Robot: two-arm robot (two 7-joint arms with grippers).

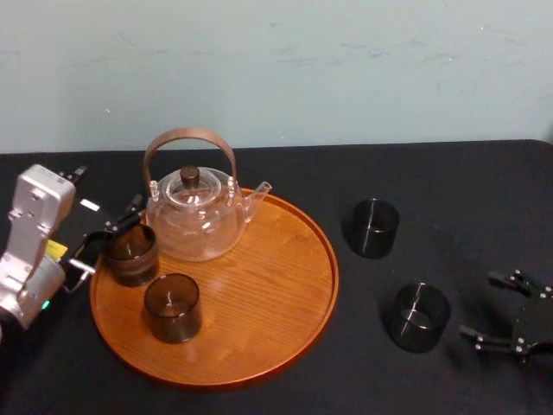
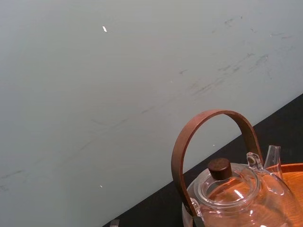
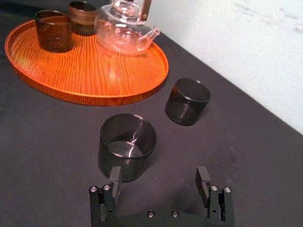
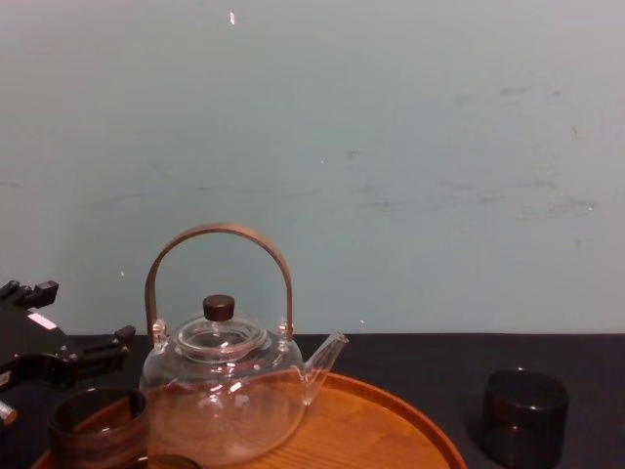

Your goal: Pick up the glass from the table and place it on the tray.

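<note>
Partly done: smoky tumblers are sitting at 7 and 9 o'clock on the wooden tray; left claw, at 9 o'clock, open. Right claw is gaping empty beside the nearer bench tumbler, 4 o'clock off-tray, awaiting pickup.

Lighting: diffuse, moderately bright, from overhead. Wall: pale and evenly lit, with a few small bright specks. Table: the black cloth swallows light, so shadows on it are barely legible. Tray: warm sheen along the grain. Teapot: white glints on lid and shoulder. Glass: thin bright streak inside, faint rim highlight.
</note>
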